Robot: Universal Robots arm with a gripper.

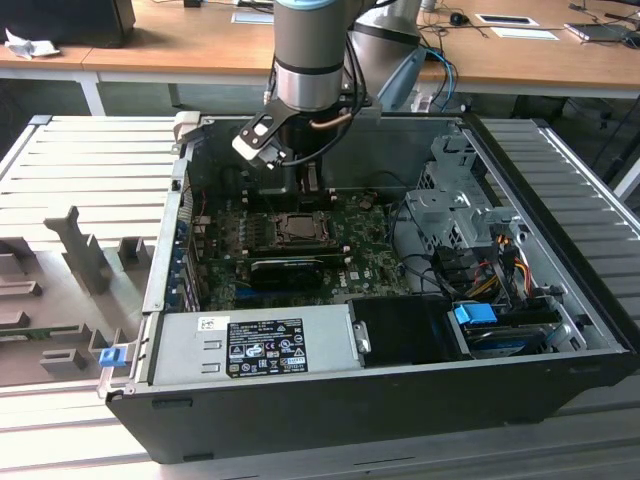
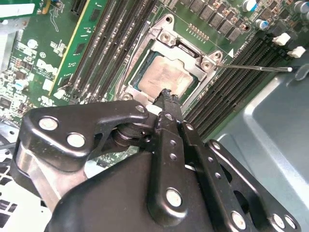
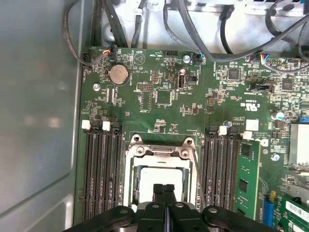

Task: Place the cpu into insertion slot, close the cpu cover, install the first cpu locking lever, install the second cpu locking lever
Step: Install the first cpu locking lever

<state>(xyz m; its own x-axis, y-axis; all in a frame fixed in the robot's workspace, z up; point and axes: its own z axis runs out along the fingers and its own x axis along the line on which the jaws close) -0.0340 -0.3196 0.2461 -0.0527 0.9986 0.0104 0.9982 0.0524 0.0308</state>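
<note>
**Socket station: chip seated, fingers pressed together above it**

The gripper [image 3: 164,187] hangs directly over the insertion slot [image 1: 299,228]. Its two black fingers are closed flat against each other with nothing between them. In both wrist views the tips hover above the cpu [image 3: 161,175]; whether they touch it cannot be told.

The cpu lies flat inside the insertion slot, pale face up. The cpu cover [image 3: 145,152] is down around it, and the chip shows through its square window.

From one corner of the insertion slot a thin metal rod [image 2: 256,67] juts out over the neighbouring memory slots (its far end is free, not tucked under anything).

Black memory slots [image 3: 101,174] flank the insertion slot on two sides. Further across the green board [image 3: 164,96] from the insertion slot sits a round coin cell [image 3: 119,74], with black cables [image 3: 227,29] past the board's edge.

In the exterior view a long black ribbed card [image 1: 285,268] lies just beside the insertion slot. Beyond that card, a grey power supply [image 1: 250,345] sits against the wall of the open case [image 1: 400,400].
</note>
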